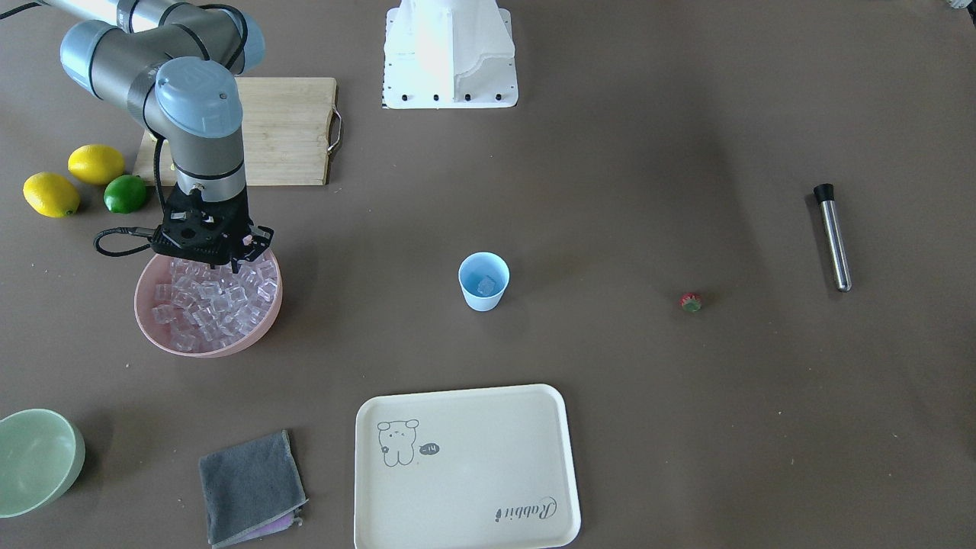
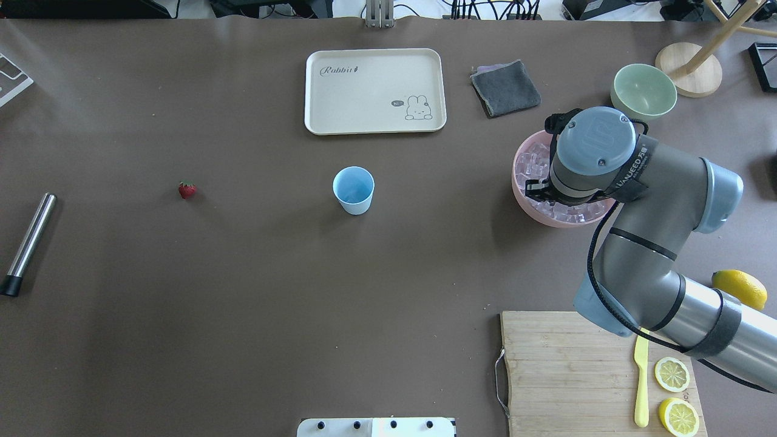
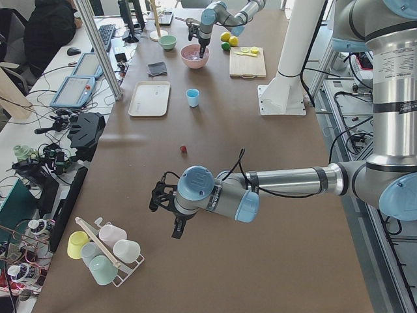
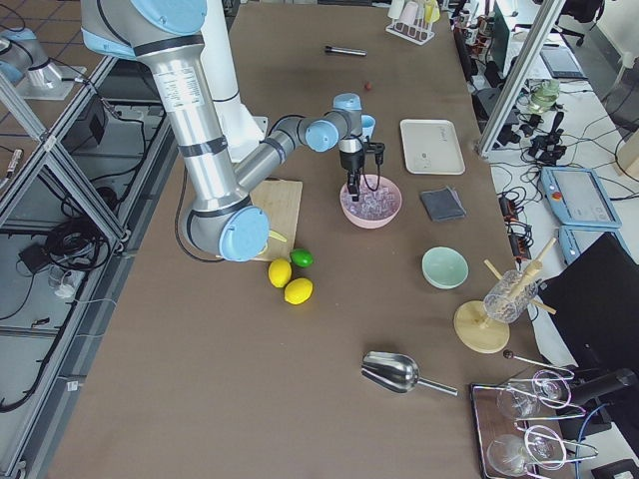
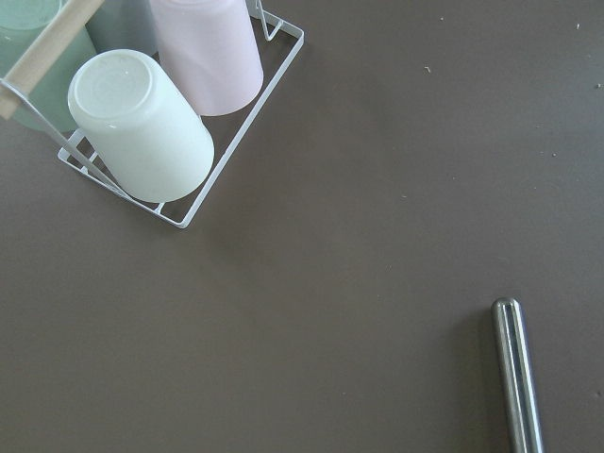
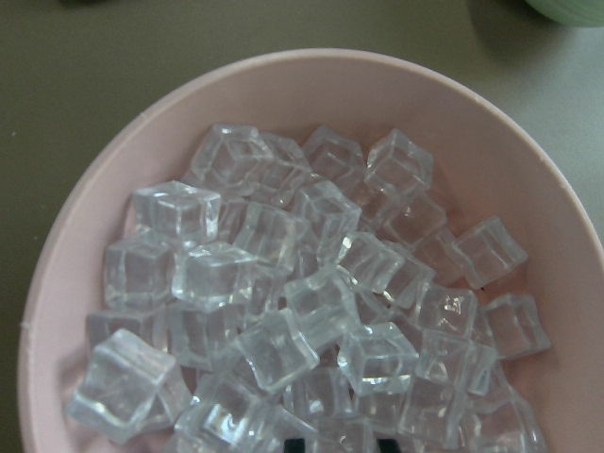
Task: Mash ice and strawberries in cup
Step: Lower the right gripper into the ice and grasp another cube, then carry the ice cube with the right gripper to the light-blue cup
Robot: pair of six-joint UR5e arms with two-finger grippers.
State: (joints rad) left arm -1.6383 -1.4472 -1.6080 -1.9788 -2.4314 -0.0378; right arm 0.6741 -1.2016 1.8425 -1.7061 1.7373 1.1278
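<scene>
Ice [image 1: 206, 301] fills the pink bowl [image 1: 156, 335] at left, with the right gripper [image 1: 232, 263] dipped among it; I cannot tell if its fingers are spread. One cube sits in the cup [image 1: 483, 282]. The strawberry [image 1: 691, 303] lies well right, outside it.

Overhead, the muddler [image 2: 27, 243] lies untouched at left.

From the side, the left gripper [image 3: 180, 216] hovers, its fingers open. Mashing is not begun.

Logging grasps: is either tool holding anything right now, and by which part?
Cannot be told for the right tool; the left tool is open and empty. The right tool hangs over the ice in the pink bowl, its tips barely in view; the left tool shows only from the side.
</scene>
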